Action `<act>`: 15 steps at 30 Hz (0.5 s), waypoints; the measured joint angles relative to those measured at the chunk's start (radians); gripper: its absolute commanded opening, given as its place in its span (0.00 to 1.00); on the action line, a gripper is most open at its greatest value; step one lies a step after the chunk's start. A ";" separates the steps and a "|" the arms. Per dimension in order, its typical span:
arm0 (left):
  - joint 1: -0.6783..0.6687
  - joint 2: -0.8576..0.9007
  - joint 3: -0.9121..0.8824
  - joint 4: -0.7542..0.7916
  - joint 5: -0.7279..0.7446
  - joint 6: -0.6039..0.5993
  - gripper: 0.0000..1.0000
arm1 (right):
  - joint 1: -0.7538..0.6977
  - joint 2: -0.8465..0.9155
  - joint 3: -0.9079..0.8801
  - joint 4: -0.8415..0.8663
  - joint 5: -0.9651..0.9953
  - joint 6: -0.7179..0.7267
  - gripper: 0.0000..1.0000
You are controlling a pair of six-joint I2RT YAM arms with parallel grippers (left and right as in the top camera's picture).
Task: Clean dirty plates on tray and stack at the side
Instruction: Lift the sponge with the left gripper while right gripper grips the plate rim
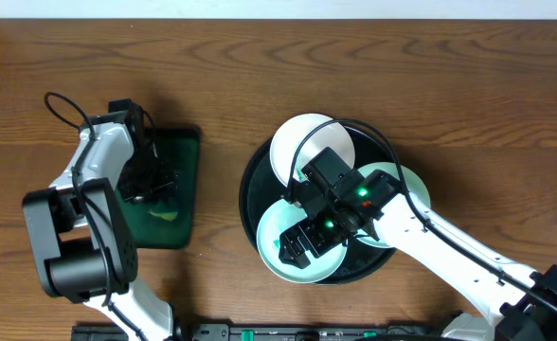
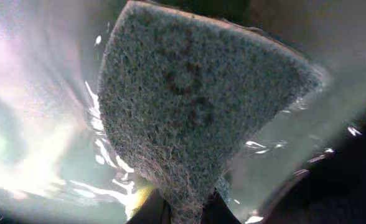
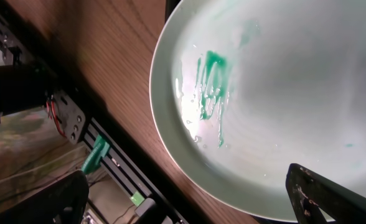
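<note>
The round black tray (image 1: 250, 189) holds three white plates: a teal-smeared one at the back (image 1: 312, 142), one at the right (image 1: 409, 185) and one at the front left (image 1: 318, 270). My right gripper (image 1: 295, 248) hovers open over the front-left plate. In the right wrist view its fingers (image 3: 186, 177) straddle that plate's (image 3: 282, 93) near rim, and a teal-green smear (image 3: 211, 87) shows on the plate. My left gripper (image 1: 152, 182) is over the green tray, shut on a grey-green sponge (image 2: 195, 106) that fills the left wrist view.
The rectangular dark-green tray (image 1: 182, 152) lies at the left with wet, shiny patches. A black frame rail (image 3: 108, 155) runs along the table's front edge, close to the round tray. Bare wooden table lies between the two trays.
</note>
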 measured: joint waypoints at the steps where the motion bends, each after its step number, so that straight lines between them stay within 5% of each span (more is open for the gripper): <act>1: 0.000 -0.012 0.000 0.000 0.001 0.000 0.07 | -0.003 0.000 0.000 -0.002 0.000 0.000 0.99; 15: 0.000 -0.178 0.000 -0.028 0.004 -0.003 0.07 | -0.146 0.000 -0.005 -0.238 0.258 0.253 0.99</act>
